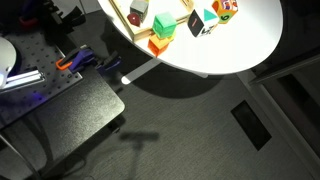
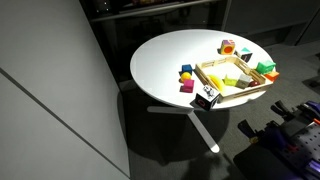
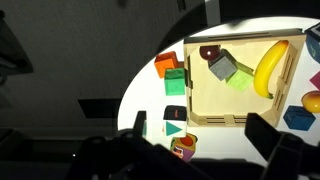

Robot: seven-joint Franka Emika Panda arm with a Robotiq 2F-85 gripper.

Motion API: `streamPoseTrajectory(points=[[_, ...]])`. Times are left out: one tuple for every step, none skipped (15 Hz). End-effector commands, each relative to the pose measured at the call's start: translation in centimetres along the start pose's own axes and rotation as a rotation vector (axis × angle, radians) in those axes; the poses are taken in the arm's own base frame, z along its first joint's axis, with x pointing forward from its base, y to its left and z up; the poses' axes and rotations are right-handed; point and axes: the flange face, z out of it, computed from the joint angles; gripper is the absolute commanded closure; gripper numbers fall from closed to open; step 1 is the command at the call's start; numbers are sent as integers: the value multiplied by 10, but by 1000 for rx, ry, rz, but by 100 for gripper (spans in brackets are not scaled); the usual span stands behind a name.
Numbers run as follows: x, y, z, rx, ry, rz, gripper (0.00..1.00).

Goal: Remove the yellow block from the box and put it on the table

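The yellow block (image 3: 239, 80) lay inside the box (image 3: 190, 95). As a cube it had no long axis, and its edges sat diagonal to the box walls. It touched a grey cube (image 3: 220, 64) and lay just beside a banana (image 3: 271, 68). The box rested on the white worktop (image 3: 145, 95). The gripper (image 3: 197, 120) hung high above the worktop's near edge, facing down, its jaws spread wide and holding nothing. The markings on the blocks could partly be made out.

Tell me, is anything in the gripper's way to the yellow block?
Nothing lies between the gripper and the yellow block. A gray block sits against it inside the box, and a banana lies close beside.
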Motion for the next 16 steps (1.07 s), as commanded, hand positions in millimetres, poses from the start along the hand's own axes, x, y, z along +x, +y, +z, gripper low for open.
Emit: streamPoseTrajectory(points=[[12,-2,2,-6,-7,9,0],[17,-3,3,-7,-11,10,0],[21,-5,5,-6,-15,9,0],[26,-6,7,-5,-18,6,0],[32,-9,10,-2,-19,3,0],[38,-10,13,-1,-21,2,0],[43,-12,17,-1,-22,0,0],[49,-15,21,1,-24,-5,0],[54,-17,26,2,-28,-7,0],[60,-20,31,3,-31,-14,0],[66,-23,35,8,-36,-21,0],[71,-26,40,13,-41,-30,0],[76,-28,44,19,-46,-40,0],[82,-32,50,30,-55,-51,0],[87,-36,54,38,-59,-62,0],[91,-40,58,48,-65,-74,0]])
